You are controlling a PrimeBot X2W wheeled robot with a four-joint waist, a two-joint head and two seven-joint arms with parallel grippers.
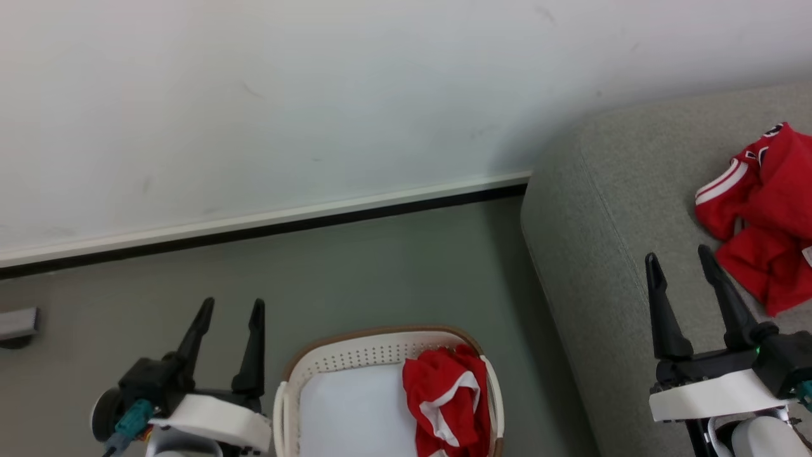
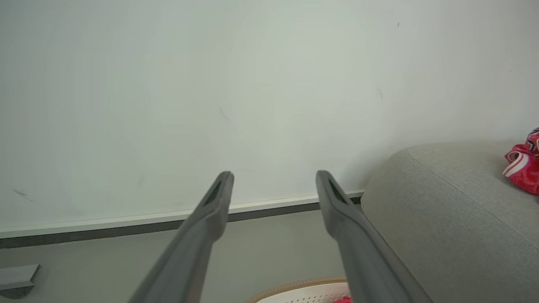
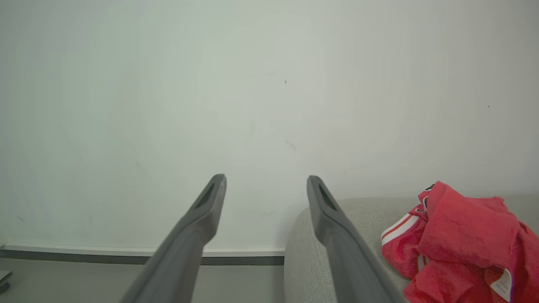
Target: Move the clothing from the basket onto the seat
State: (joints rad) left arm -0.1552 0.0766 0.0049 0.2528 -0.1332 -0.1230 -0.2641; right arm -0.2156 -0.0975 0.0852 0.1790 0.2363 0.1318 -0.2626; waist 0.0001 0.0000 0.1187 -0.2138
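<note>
One crumpled red fabric garment with white stripes (image 1: pixel 447 400) lies inside the cream-white perforated plastic laundry basket with a brown rim (image 1: pixel 368 357). It rests against the right wall of the basket and reaches up to the rim. On its left, a plain white flat cloth (image 1: pixel 349 406) covers the bottom of the basket.

A second red fabric garment with white trim (image 1: pixel 764 216) lies bunched on the large light-grey upholstered sofa (image 1: pixel 602 254), well apart from the basket. A small black-and-white patch (image 1: pixel 774 132) shows at its upper edge, and a small white label (image 3: pixel 501 286) near its lower side.

The basket stands on the grey-green floor (image 1: pixel 380 273), just beside the rounded end of the sofa. The left gripper (image 1: pixel 231 304) is over the floor, to the left of the basket. Its two long dark fingers (image 2: pixel 210 219) are spread wide, with nothing between them. The right gripper (image 1: pixel 679 254) is above the sofa, near the second garment and to its left. Its fingers (image 3: pixel 198 219) are also spread apart and hold nothing; in the right wrist view the garment lies to the right of them, not between them.

Behind all this rises a pale wall (image 1: pixel 317 95) with a white baseboard (image 1: pixel 285 219) and a dark strip under it. A small flat grey object (image 1: pixel 18 322) lies on the floor near the wall, at the far left.
</note>
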